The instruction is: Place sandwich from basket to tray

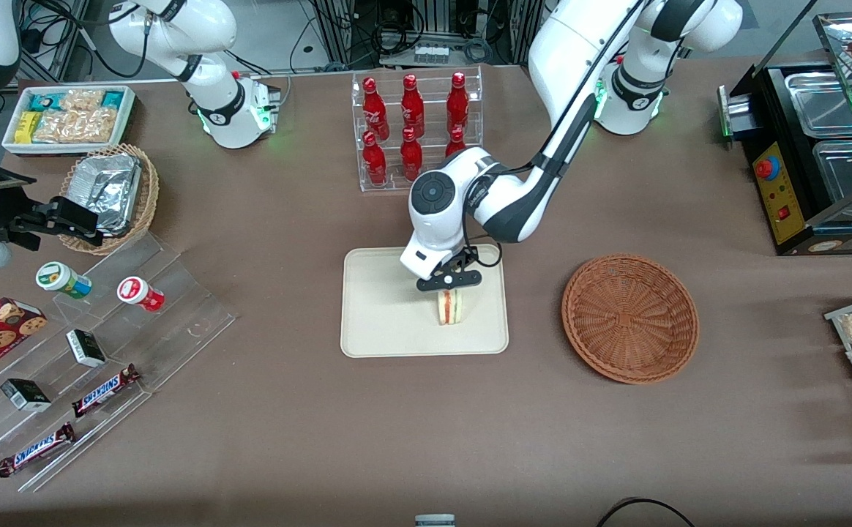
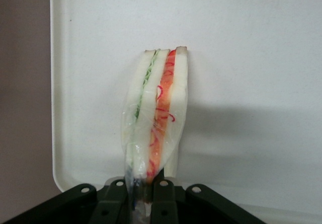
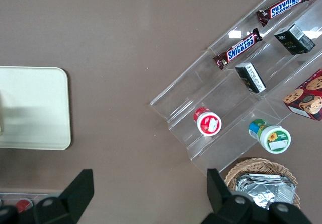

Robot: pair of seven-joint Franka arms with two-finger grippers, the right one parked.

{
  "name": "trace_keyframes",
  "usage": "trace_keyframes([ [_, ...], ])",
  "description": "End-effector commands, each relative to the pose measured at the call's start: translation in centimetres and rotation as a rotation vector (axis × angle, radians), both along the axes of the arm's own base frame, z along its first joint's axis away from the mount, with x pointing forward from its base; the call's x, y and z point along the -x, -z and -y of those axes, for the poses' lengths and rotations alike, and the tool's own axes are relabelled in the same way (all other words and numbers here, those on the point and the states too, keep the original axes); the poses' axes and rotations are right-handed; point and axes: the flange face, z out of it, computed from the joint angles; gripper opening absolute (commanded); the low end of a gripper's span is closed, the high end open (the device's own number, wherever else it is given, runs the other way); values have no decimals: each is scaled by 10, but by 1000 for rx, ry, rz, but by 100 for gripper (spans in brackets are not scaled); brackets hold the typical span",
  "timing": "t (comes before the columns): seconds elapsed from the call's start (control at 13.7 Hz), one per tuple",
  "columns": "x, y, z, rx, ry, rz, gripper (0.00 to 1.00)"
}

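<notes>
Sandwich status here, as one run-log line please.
sandwich: upright on edge over tray | gripper: shut on sandwich, above tray | basket: empty | release: not yet

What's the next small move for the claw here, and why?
Probably open the claw and release. The sandwich already stands on its edge over the tray, well inside the rim, with the fingers pinching its top corner. The basket sits empty, so only letting go seems left.

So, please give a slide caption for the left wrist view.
Gripper fingers shut on the sandwich, standing over the tray.
</notes>
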Motion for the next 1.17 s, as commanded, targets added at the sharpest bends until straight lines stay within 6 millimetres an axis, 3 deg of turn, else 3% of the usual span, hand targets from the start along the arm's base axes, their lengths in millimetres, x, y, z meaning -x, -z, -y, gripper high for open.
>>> trace_keyframes([
  [0.0,1,3,2,-22,12,-5,100],
  [0.22,-9,-29,5,-15,-5,-3,100],
  [0.51,-33,-124,2,9,-80,21,100],
  [0.73,-64,-199,-48,50,-169,62,100],
  [0.88,-73,-239,-80,53,-230,86,100],
  [1.09,-94,-287,-161,24,-319,77,100],
])
